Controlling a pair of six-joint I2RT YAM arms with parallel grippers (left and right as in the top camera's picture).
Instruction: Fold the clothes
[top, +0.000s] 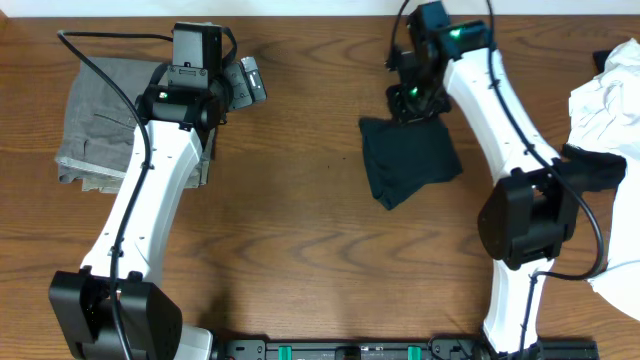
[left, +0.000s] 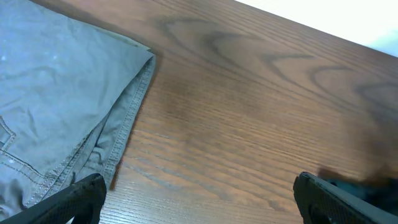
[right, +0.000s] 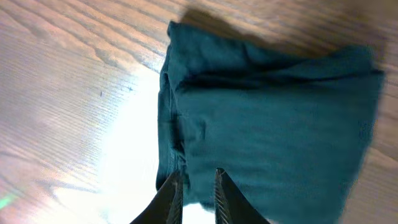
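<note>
Wood table (top: 300, 250) | left jaws wide apart near grey trousers (top: 95, 125) | right jaws barely apart at dark shirt (top: 410, 160)

Trousers (top: 100, 125) lie on the worktop (top: 300, 230) at my left, left claw (top: 248, 82) just right of them. T-shirt (top: 410, 160) sits right of centre, right claw (top: 410, 105) over its far edge; another garment (top: 610, 100) at the far right.

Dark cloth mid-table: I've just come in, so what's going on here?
The right pincer hangs at the edge of the folded dark garment, jaws barely apart; whether it grips cloth is unclear. The left pincer is wide open beside the folded grey trousers. A white garment lies crumpled far right.
</note>
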